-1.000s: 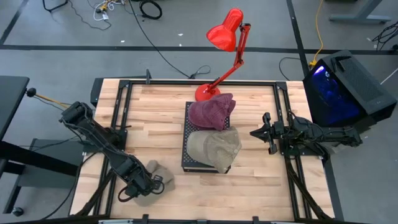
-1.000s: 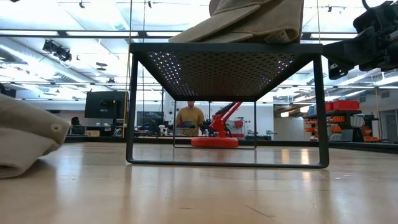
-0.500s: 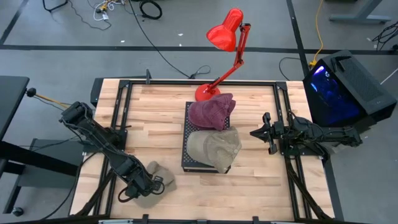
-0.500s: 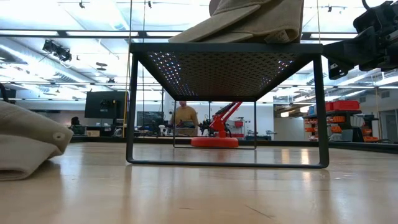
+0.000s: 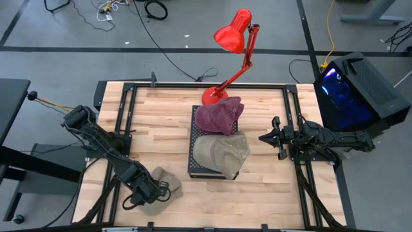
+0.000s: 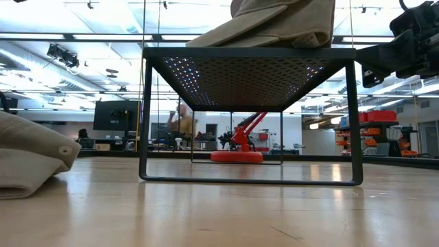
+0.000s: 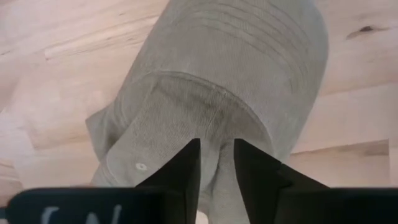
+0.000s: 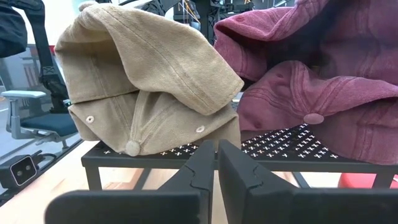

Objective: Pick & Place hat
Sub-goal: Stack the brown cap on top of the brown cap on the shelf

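A grey-beige hat (image 5: pixel 162 187) lies on the table near its near left corner, resting on its crown and brim (image 6: pixel 27 161). My left gripper (image 7: pixel 216 144) points down onto the hat's crown (image 7: pixel 217 93), fingers a little apart, with a ridge of cloth showing in the gap. A tan hat (image 5: pixel 222 154) and a maroon hat (image 5: pixel 219 116) lie on a black mesh rack (image 5: pixel 192 169) mid-table. My right gripper (image 5: pixel 264 137) waits level at the table's right, shut, pointing at the rack. My left gripper comes at the hat's crown (image 7: pixel 214 127) from above, a fingertip on either side of a small ridge of cloth. Whether the fingertips still touch the cloth I cannot tell. The hat lies on the table.
A red desk lamp (image 5: pixel 235 38) stands with its base (image 5: pixel 212 95) at the table's far edge, behind the rack. A black box with a blue light (image 5: pixel 351 90) sits off the table's right. Bare wood lies between the grey-beige hat and the rack.
My left gripper has opened over the grey-beige hat without shifting. In the low view the hat has sunk a little and settled on the table.
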Robot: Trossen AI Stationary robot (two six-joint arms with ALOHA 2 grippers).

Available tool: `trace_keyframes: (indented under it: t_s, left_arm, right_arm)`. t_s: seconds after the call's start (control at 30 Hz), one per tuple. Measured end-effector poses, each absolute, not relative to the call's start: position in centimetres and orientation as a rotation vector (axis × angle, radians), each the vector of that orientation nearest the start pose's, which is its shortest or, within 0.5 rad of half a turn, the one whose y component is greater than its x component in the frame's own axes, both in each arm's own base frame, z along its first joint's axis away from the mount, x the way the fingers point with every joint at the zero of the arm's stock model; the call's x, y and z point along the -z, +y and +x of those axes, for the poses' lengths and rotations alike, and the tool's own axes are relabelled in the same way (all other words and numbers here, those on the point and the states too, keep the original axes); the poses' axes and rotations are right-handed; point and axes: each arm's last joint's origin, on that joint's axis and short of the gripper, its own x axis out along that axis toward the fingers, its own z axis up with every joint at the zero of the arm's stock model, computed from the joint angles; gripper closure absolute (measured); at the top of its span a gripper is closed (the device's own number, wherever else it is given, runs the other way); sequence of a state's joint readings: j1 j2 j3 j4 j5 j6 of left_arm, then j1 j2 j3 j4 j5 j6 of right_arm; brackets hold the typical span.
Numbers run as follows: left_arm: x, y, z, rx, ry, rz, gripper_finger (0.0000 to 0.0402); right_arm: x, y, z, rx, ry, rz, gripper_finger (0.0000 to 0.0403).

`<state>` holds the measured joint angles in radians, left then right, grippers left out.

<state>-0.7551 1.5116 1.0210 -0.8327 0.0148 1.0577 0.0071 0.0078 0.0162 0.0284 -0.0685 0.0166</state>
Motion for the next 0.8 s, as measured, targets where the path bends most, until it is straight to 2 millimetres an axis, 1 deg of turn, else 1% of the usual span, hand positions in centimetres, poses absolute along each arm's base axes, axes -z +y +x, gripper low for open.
trace_keyframes:
  t_s: [0.17, 0.27, 0.47, 0.6, 0.7, 0.8]
  left_arm:
    - [-21.2, -18.7, 19.8, 1.305, 0.823, 1.344, 0.0277]
    - [-21.6, -18.7, 19.7, 1.287, 0.822, 1.326, 0.0267]
    - [-24.3, -19.0, 20.1, 1.229, 0.754, 1.270, 0.0258]
    - [-26.8, -19.3, 20.4, 1.156, 0.710, 1.202, 0.0257]
    - [-28.2, -19.4, 20.8, 1.053, 0.719, 1.113, 0.0257]
    - [-29.0, -19.4, 20.9, 0.943, 0.771, 1.004, 0.0257]
  right_arm:
    - [-17.1, 0.3, 9.7, -0.076, -0.036, 0.015, 0.0376]
    - [-17.1, 0.3, 9.7, -0.076, -0.036, 0.015, 0.0376]
    - [-17.1, 0.3, 9.7, -0.076, -0.036, 0.015, 0.0376]
    - [-17.1, 0.3, 9.7, -0.076, -0.036, 0.015, 0.0376]
    - [-17.1, 0.3, 9.7, -0.076, -0.036, 0.015, 0.0376]
    - [-17.1, 0.3, 9.7, -0.076, -0.036, 0.015, 0.0376]
